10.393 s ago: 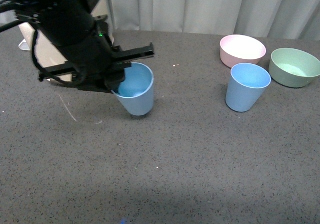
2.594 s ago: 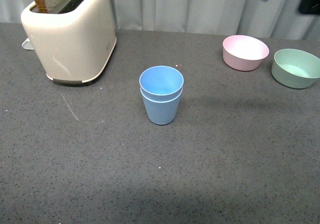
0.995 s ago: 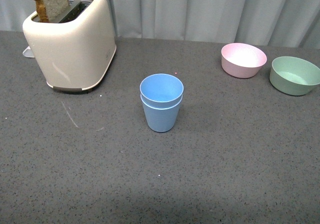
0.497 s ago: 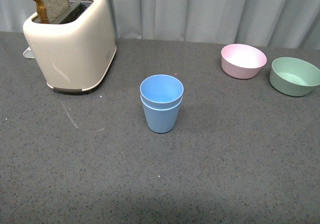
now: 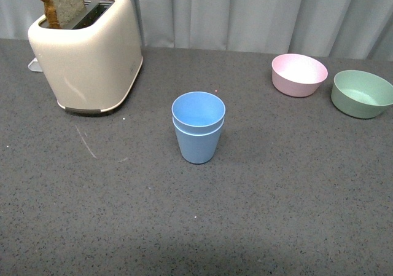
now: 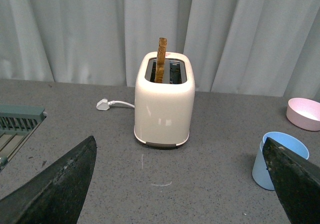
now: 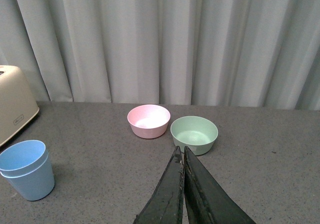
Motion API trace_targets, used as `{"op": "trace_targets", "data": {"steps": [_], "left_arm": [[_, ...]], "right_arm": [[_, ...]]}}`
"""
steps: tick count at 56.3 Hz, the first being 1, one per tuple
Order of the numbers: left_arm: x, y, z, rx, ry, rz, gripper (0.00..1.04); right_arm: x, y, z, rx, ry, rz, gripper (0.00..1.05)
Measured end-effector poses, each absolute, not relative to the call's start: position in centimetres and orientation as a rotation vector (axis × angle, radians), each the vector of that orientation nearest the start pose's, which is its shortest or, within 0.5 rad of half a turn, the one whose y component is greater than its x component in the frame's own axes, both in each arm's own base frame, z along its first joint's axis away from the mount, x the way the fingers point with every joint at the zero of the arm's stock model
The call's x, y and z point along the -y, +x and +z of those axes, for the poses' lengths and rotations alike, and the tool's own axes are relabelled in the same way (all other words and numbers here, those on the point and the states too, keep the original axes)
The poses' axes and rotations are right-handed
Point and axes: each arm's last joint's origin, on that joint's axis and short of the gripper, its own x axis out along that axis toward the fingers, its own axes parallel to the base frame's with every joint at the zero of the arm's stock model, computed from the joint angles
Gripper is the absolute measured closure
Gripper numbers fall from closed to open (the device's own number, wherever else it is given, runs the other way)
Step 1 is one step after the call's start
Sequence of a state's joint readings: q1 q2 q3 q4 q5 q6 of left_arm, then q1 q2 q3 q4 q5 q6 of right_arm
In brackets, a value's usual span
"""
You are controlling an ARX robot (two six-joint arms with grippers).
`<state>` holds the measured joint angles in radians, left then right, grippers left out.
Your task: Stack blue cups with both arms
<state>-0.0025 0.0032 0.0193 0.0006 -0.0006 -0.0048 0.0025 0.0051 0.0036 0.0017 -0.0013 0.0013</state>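
The two blue cups (image 5: 198,127) stand nested one inside the other, upright, in the middle of the grey table. The stack also shows in the left wrist view (image 6: 276,156) and in the right wrist view (image 7: 26,169). Neither arm shows in the front view. My left gripper (image 6: 180,181) is open and empty, its fingers (image 6: 60,189) spread wide, and it is pulled back from the stack. My right gripper (image 7: 181,154) is shut and empty, well away from the cups.
A cream toaster (image 5: 86,51) with a slice of bread (image 5: 60,2) stands at the back left, its white plug (image 6: 103,104) behind it. A pink bowl (image 5: 299,74) and a green bowl (image 5: 361,93) sit at the back right. Grey curtains hang behind the table.
Ten seconds ago the left gripper held one cup and the other stood at the right. The cups are now stacked, both arms have left the front view, and nothing moved in the last second.
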Motion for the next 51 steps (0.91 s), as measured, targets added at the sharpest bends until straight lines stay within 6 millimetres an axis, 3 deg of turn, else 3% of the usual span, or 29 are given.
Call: {"op": "trace_targets", "data": {"steps": [10,16,30,51], "left_arm": [[0.02,9.67,16.99,0.017,-0.005,-0.002,0.07],[0.02,9.67,16.99,0.017,-0.005,-0.002,0.07],[0.02,9.67,16.99,0.017,-0.005,-0.002,0.07],[0.02,9.67,16.99,0.017,-0.005,-0.002,0.07]], "right_arm": [[-0.03,9.77,16.46,0.001,0.001,0.004,0.75],[-0.03,9.77,16.46,0.001,0.001,0.004,0.50],[-0.03,9.77,16.46,0.001,0.002,0.004,0.08],[-0.03,9.77,16.46,0.002,0.002,0.004,0.10]]}}
